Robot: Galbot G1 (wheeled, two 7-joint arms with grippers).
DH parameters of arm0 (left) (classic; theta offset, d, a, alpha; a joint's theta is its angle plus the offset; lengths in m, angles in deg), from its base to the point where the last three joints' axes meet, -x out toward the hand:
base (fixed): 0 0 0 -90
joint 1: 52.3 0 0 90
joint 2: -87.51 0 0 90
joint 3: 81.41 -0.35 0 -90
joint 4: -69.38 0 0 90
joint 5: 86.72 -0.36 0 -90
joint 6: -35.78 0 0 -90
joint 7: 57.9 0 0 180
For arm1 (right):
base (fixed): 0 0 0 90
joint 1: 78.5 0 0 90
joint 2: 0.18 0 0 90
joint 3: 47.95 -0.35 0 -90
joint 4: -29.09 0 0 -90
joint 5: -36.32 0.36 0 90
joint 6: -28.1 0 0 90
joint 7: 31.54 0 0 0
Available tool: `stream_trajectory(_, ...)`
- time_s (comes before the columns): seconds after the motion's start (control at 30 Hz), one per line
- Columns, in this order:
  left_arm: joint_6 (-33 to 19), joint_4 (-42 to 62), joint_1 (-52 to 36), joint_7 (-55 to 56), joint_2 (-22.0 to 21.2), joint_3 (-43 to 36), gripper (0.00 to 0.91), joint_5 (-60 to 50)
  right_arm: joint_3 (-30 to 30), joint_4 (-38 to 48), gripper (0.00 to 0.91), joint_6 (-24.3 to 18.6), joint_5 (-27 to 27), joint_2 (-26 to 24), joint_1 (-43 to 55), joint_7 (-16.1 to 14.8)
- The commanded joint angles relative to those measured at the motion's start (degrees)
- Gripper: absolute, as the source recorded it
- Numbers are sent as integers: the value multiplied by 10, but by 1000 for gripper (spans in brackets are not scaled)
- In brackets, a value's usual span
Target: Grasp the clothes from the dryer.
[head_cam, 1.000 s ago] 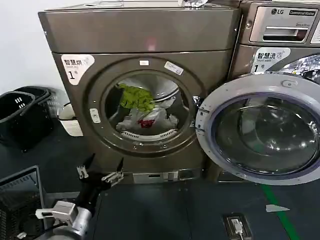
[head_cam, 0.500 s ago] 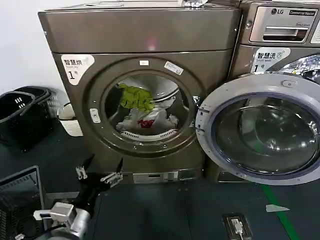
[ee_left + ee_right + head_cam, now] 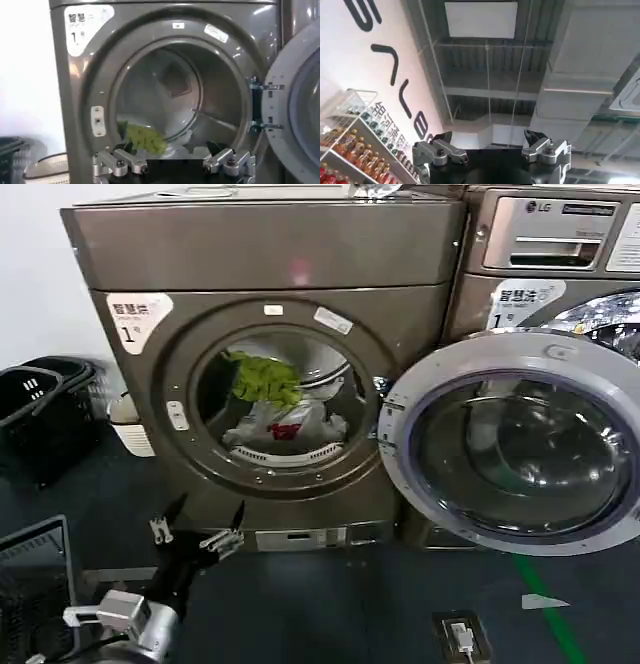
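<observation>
Dryer point(image 3: 270, 374) port unobstructed from the front, door point(image 3: 510, 449) swung fully right, baskets point(image 3: 40, 419) well left, floor before it bare

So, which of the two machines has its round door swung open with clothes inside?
The dryer on the left, with the white "1" sticker; lime-green and white clothes lie in its drum. The LG machine beside it has a drawer panel.

White sticker point(image 3: 137, 316) on the dryer point(image 3: 270, 364), upper left of its front: Chinese characters above "1". Neighbouring machine point(image 3: 560, 304): "LG" logo point(image 3: 543, 207) on its drawer panel; a second sticker point(image 3: 525, 297), Chinese characters and "1".
</observation>
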Motion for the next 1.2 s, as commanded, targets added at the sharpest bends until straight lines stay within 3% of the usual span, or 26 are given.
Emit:
stream_trajectory(0.03,0,0,1,0,1,2,907,3,0,0,907,-1,0,0,0,0)
stream_trajectory(0.8,-4,6,1,-2,-1,5,907,13,6,-13,907,-1,-8,2,2,2)
stream_trajectory(1.0,-5,6,0,-2,0,8,907,18,7,-13,907,-7,-7,3,3,15)
stream_trajectory(1.2,-7,6,0,0,-4,7,907,18,10,-6,907,-50,-4,7,3,11)
